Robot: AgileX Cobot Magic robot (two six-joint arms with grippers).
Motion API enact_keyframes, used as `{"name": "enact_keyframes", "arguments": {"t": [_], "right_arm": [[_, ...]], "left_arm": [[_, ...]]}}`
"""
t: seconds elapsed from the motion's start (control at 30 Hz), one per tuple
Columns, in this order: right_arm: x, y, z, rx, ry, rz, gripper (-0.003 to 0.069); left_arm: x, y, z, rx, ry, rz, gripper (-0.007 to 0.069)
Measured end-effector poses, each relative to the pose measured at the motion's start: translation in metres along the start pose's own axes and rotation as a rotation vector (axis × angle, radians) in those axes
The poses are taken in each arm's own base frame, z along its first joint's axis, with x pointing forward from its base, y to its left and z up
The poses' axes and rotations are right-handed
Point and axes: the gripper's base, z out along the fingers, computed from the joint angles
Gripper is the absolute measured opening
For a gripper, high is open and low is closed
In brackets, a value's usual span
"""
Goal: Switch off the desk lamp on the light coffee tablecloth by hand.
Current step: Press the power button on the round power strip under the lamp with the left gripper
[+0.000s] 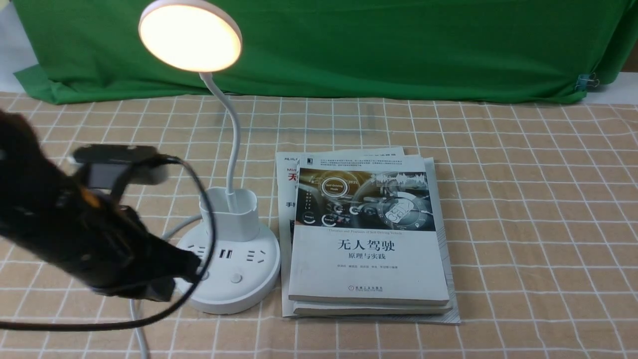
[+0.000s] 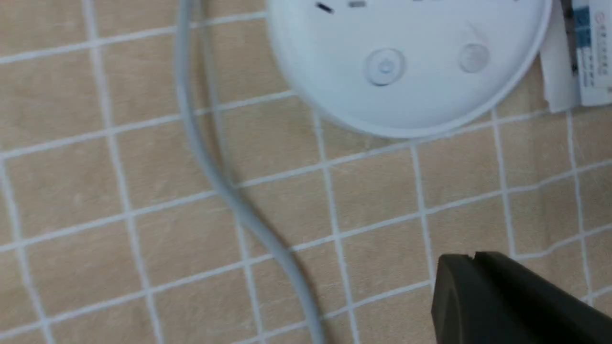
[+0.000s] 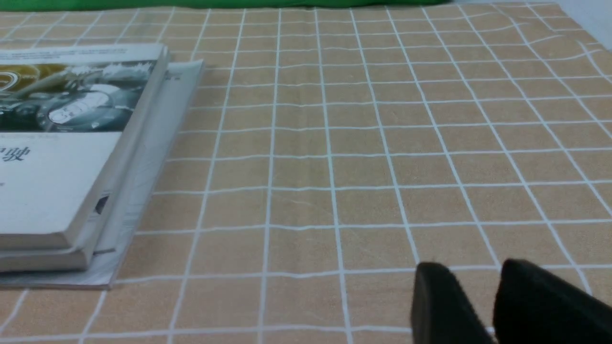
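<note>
The desk lamp [image 1: 234,219] stands on the light coffee tablecloth [image 1: 523,199], and its round head [image 1: 189,36] glows warm white. The round base [image 2: 411,95] carries two buttons, one with a power mark [image 2: 385,67] and a plain one [image 2: 473,57]. My left gripper [image 1: 192,267], the hand, is shut with nothing in it. In the front view its tip sits over the left edge of the base by the left button. In the left wrist view the left gripper [image 2: 471,258] hovers over the cloth short of the base. My right gripper [image 3: 473,267] is open and empty above bare cloth.
A stack of books [image 1: 369,239] lies directly right of the lamp base, almost touching it. The lamp's grey cord [image 2: 215,181] runs from the base toward the table's near edge. A green backdrop [image 1: 398,45] hangs behind the table, with a clip [image 1: 588,80] at its right.
</note>
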Motion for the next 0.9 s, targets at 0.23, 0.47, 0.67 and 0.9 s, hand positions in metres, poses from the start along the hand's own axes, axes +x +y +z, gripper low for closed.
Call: {"name": "enact_keyframes", "arguments": {"t": [0.23,0.47,0.67,0.9], "right_arm": [[0.0,0.0,0.0,0.0,0.0,0.0,0.0243],[0.0,0.0,0.0,0.0,0.0,0.0,0.0243],[0.0,0.0,0.0,0.0,0.0,0.0,0.0243],[0.0,0.0,0.0,0.0,0.0,0.0,0.0243]], "left_arm": [[-0.045,-0.025,0.044,0.014,0.083,0.098,-0.0006],[-0.066,-0.02,0.077,-0.021,0.125,0.082,-0.0006],[-0.066,-0.013,0.098,-0.044,0.176,0.068,-0.0005],[-0.069,-0.012,0.099,-0.045,0.18,0.062,-0.0005]]}}
